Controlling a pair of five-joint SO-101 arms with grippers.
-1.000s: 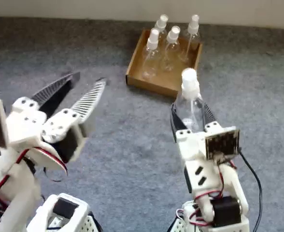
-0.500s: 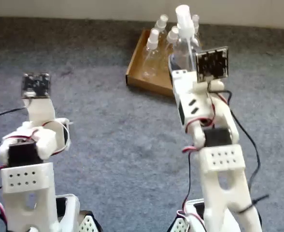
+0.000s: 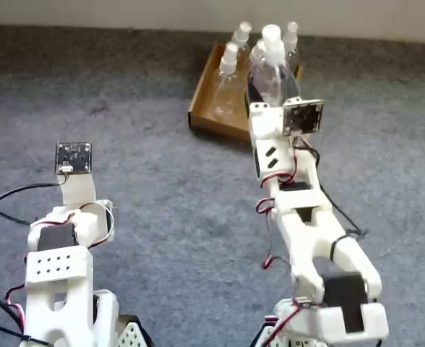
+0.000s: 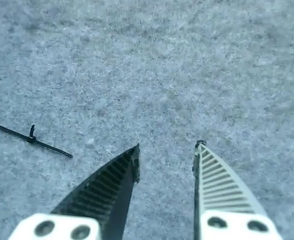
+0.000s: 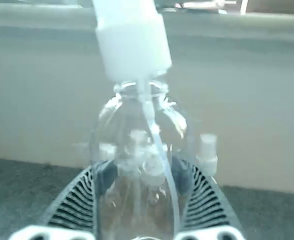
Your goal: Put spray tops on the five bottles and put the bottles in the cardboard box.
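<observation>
A grey carpeted surface runs back to a pale wall, and the cardboard box sits close to that far edge, turned at a slight angle. Two arms stand at the near side. The high view shows five bottles in all. One bottle is upright in the right hand, whose ribbed fingers press on either side of its clear body, with its white spray top fitted. The four other bottles stand in the box. Three of their white tops are plain to see, while the fourth is half covered by the held bottle. From above, the held bottle overlaps the box's near right part, and it is hard to tell whether it hangs over the box or just short of it. In the right wrist view the boxed bottles are only faint shapes seen through and beside the clear plastic. The left hand points down at the carpet near its own base, its two fingers spread apart with nothing between them. One black cable tie lies on the carpet beside it. A broad stretch of carpet separates the left arm from the box.
</observation>
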